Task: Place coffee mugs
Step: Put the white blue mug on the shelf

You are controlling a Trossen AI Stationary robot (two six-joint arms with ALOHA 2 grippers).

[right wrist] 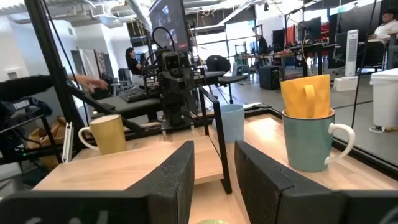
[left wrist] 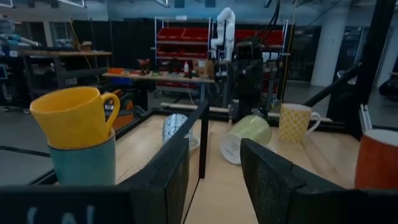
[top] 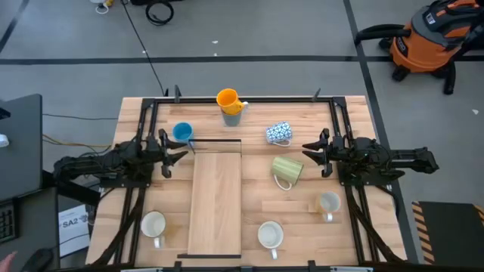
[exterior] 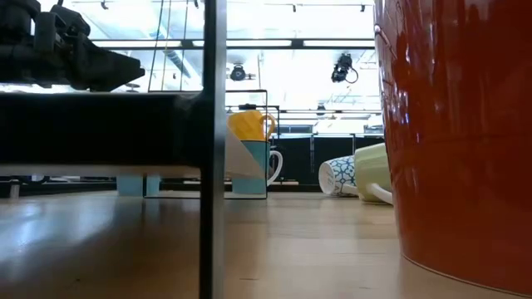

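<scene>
The high view shows an orange-yellow mug point(top: 228, 99) stacked in a teal mug point(top: 232, 117) near the far edge, with a bright blue mug point(top: 182, 132) to its left. A blue-patterned mug point(top: 278, 134) and a pale green mug point(top: 287, 169) lie on their sides. A greyish mug point(top: 329, 202) and two white-looking mugs point(top: 153, 224) point(top: 271, 235) stand upright near the front. My left gripper point(top: 178, 152) is open, just near of the blue mug. My right gripper point(top: 308, 151) is open, right of the green mug. Neither touches anything.
A long wooden board point(top: 215, 198) in a thin dark frame runs down the table's middle, between the arms. In the low view its dark post point(exterior: 214, 149) stands in front, and an orange-red mug point(exterior: 457, 133) fills the right. A person point(right wrist: 132, 61) sits at a desk beyond.
</scene>
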